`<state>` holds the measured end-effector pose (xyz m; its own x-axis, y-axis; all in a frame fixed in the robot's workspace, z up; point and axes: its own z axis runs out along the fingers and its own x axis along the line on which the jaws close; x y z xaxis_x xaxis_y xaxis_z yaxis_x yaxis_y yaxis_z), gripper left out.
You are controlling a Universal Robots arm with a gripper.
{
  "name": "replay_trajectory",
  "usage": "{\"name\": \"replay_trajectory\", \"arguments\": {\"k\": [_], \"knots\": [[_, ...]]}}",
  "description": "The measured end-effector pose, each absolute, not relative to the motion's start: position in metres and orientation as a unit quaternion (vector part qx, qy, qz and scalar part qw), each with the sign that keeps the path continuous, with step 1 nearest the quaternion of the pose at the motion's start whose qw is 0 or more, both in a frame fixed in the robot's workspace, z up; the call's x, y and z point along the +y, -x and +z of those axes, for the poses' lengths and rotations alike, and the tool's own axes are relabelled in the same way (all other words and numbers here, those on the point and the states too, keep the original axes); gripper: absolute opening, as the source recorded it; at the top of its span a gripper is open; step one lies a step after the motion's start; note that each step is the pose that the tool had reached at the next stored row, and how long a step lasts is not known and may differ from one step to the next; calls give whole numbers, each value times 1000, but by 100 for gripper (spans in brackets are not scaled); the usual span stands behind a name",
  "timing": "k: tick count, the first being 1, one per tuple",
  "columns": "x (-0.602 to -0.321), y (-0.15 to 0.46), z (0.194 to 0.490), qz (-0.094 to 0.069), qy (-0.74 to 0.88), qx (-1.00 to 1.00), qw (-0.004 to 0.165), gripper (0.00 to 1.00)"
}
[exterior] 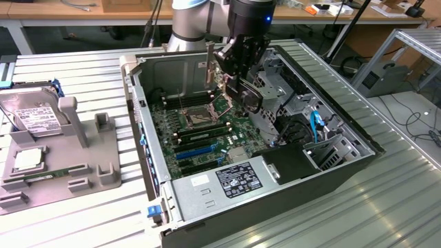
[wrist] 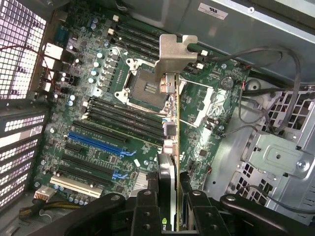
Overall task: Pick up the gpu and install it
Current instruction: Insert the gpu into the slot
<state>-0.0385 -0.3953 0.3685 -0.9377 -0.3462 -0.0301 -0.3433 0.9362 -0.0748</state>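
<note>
No text legible in either view.
Black label on power supply: print too small.
White label on hard drive: same.
White sticker on grey metal panel: unreadable.
Green mark on gpu: unreadable.

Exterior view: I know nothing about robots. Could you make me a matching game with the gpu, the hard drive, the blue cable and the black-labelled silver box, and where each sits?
1. gpu
2. hard drive
3. blue cable
4. silver box

A. on the grey holder outside the case
B. at the case's end nearest the camera
C. clamped in the gripper above the motherboard
D. inside the case, toward the exterior view's right

Pairs: 1-C, 2-A, 3-D, 4-B
</note>
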Motion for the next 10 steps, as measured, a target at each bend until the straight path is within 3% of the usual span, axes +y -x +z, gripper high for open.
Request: {"name": "replay_trajectory", "arguments": {"k": [10], "knots": [[-395,39,368,-34,201,979,22,27]]}}
